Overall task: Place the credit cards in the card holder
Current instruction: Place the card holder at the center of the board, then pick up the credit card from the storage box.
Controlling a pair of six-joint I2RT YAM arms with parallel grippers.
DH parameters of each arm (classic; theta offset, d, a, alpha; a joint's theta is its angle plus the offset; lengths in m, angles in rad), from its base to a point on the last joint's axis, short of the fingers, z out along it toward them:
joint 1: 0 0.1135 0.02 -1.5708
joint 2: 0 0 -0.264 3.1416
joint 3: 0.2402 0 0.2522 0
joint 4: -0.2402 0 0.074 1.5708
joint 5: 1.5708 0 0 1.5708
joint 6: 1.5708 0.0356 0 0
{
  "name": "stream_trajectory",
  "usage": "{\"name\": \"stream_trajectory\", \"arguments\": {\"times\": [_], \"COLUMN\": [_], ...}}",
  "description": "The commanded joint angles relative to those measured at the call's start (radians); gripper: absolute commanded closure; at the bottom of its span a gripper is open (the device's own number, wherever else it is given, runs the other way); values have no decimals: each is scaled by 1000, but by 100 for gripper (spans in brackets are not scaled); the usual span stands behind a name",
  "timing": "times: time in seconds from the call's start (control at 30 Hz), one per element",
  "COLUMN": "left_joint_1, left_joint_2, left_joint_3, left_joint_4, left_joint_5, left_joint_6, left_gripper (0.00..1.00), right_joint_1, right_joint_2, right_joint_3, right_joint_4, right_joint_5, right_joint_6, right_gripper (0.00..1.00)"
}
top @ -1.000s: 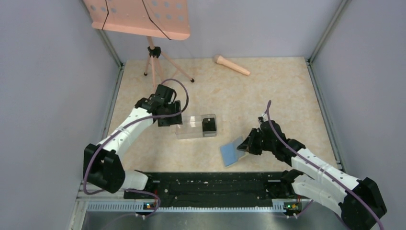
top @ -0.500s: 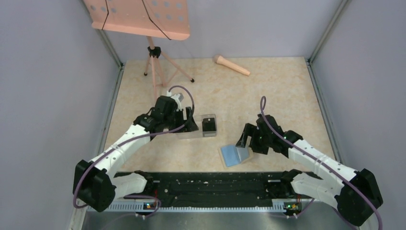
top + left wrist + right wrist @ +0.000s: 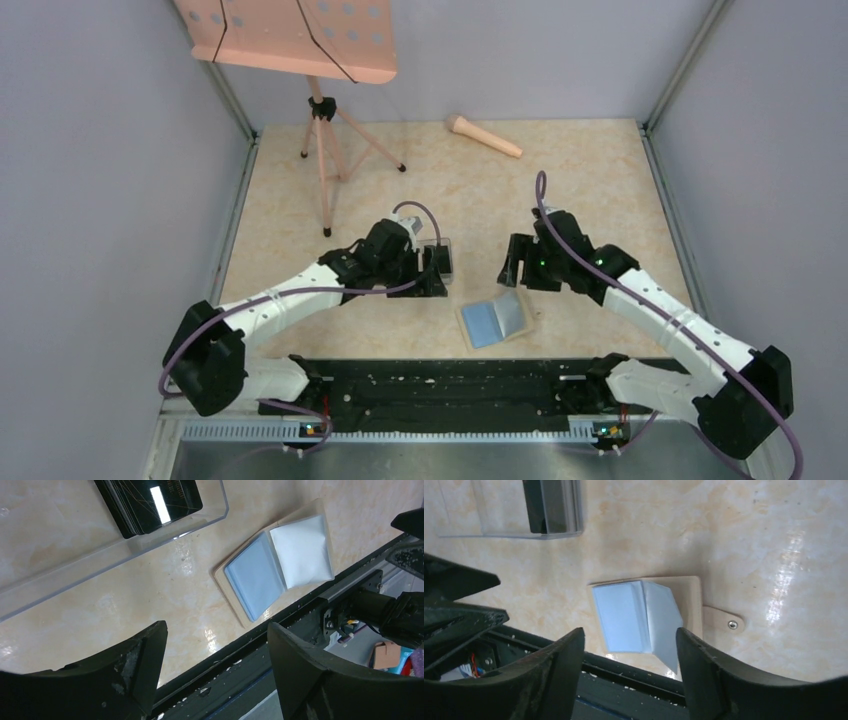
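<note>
On the beige marbled table [image 3: 600, 190] between grey walls, we see the card holder [image 3: 495, 320] lying unfolded in the lower middle of the top view; no pincer holds anything.

The right gripper [image 3: 629, 637] was closed at the holder's edge a second ago; now its jaws are wide apart and it hangs above the holder, toward the upper right, so the holder rests free with its light blue inside up and one leaf a little raised; we judge it ready to receive cards. The left gripper [image 3: 216, 632], earlier at the left end of the clear box [image 3: 100, 555], has moved right and is now open over the box; the black credit cards [image 3: 150, 502] are still inside, none yet in the holder.
</note>
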Motion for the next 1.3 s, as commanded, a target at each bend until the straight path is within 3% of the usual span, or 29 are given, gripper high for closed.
{"name": "stream_trajectory", "arguments": {"times": [0.0, 0.2, 0.4, 0.87, 1.07, 1.27], "left_joint_1": [-5, -19, -28, -9, 56, 189], "left_joint_2": [7, 28, 4, 13, 27, 47], "left_joint_3": [-47, -70, -61, 148, 183, 180], "left_joint_4": [151, 209, 192, 18, 11, 29], "left_joint_5": [21, 41, 21, -52, 15, 118], "left_joint_6": [-104, -150, -141, -10, 4, 18], "left_gripper": [22, 24, 24, 20, 20, 21], "right_joint_1": [-10, -10, -28, -115, -114, -115], "right_joint_2": [34, 115, 137, 176, 216, 290], "right_joint_3": [16, -91, -153, -275, -196, -34], "right_joint_4": [66, 177, 106, 167, 173, 194], "right_joint_5": [-168, -280, -114, -234, -314, -338], "right_joint_6": [-65, 51, 110, 105, 6, -50], "right_gripper": [37, 72, 88, 93, 79, 68]}}
